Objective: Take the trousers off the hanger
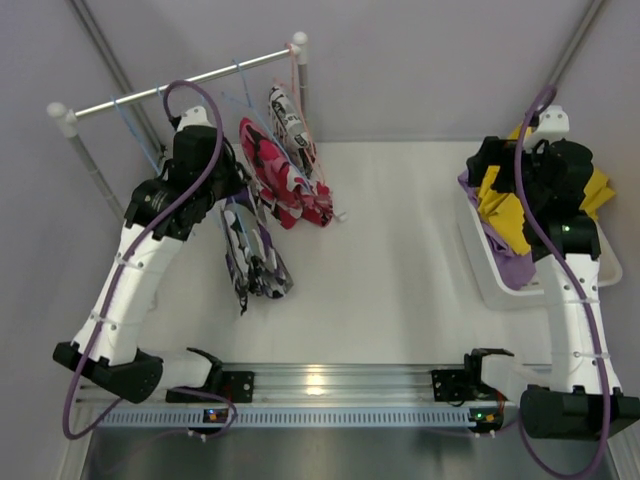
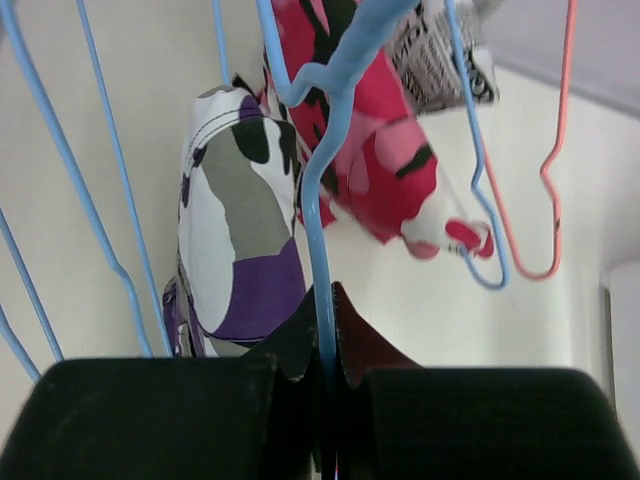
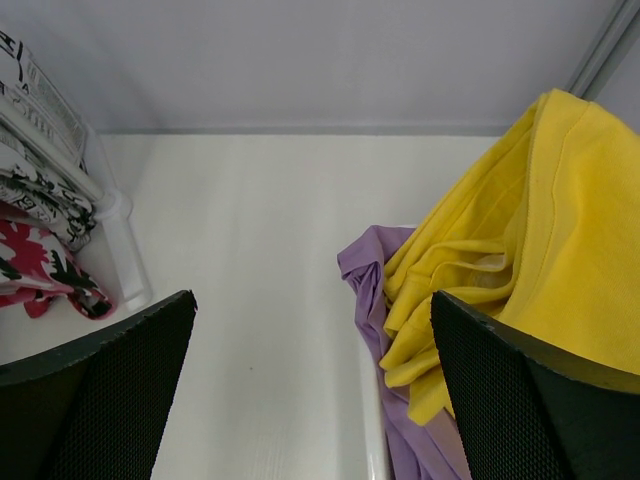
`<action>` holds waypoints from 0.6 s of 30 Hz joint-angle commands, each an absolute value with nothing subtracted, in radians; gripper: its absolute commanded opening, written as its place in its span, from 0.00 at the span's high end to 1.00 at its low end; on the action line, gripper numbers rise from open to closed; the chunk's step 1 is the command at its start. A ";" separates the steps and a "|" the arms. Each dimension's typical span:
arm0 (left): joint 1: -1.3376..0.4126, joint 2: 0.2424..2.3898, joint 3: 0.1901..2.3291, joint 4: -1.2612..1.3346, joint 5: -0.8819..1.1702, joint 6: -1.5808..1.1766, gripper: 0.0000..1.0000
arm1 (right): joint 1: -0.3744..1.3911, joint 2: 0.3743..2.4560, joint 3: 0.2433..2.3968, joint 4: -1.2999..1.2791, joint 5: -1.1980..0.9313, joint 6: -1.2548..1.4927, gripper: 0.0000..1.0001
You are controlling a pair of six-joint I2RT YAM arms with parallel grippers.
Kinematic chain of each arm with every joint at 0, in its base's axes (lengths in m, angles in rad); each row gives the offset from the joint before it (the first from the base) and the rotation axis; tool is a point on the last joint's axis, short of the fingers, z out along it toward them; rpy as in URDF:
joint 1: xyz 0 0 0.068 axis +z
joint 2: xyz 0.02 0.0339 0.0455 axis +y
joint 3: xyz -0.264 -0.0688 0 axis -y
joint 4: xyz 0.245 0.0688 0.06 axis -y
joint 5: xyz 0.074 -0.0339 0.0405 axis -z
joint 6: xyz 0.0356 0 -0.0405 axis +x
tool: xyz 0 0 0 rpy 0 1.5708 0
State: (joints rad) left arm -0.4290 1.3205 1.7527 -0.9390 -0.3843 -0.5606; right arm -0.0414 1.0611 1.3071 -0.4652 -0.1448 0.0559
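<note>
- Left gripper [image 2: 325, 350]: jaws pinched narrow on the wire of a blue hanger [image 2: 322, 290], which runs up out of the pinch towards the rail [image 1: 180, 85] at far left.
- Three printed pairs hang at the rail. The purple-and-white print pair [image 1: 250, 255] is nearest, the pink-red print pair [image 1: 285, 185] is behind it, and the black-and-white print pair [image 1: 290, 120] is farthest.
- In the wrist view the gripped wire crosses in front of both the purple-and-white and pink-red cloth. Cannot tell which pair it carries.
- Right gripper [image 3: 310, 300]: jaws wide, holding nothing. It hovers over the white bin [image 1: 490, 285] at right, well apart from the rail.
- Yellow pair [image 3: 540, 220] lies on top of the lilac pair [image 3: 365, 265] in that bin. Both read as already off their hangers.
- Judgement: the work left is at the rail, and no cloth is in either gripper yet.
- Risk: thin wire may swivel or slide in the pinch, leaving the hanger askew.
- Risk: the hangers are crowded. A pull could hook the pink hanger [image 2: 556, 240] or other wires and drag several along.
- Risk: a hard tug could shift or tip the rail stand, which looks light.
- Risk: cloth may snag on the hanger's bent notches if pulled at an angle.
- Risk: with only one arm at the rail, nothing steadies the cloth.
</note>
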 commanded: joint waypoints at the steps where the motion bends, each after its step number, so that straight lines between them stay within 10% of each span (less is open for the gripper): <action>1: -0.437 1.217 1.701 -0.887 -0.258 -0.589 1.00 | -0.026 1.026 1.348 -0.445 -0.153 0.063 0.01; 18: -0.443 1.025 1.471 -0.943 0.486 -0.477 1.00 | -0.028 0.951 1.351 -0.512 -0.120 0.077 0.01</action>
State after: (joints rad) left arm -0.4389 1.0515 1.4853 -1.0164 0.2451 -0.5121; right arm -0.0414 0.9775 1.3109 -0.4953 -0.1356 0.0650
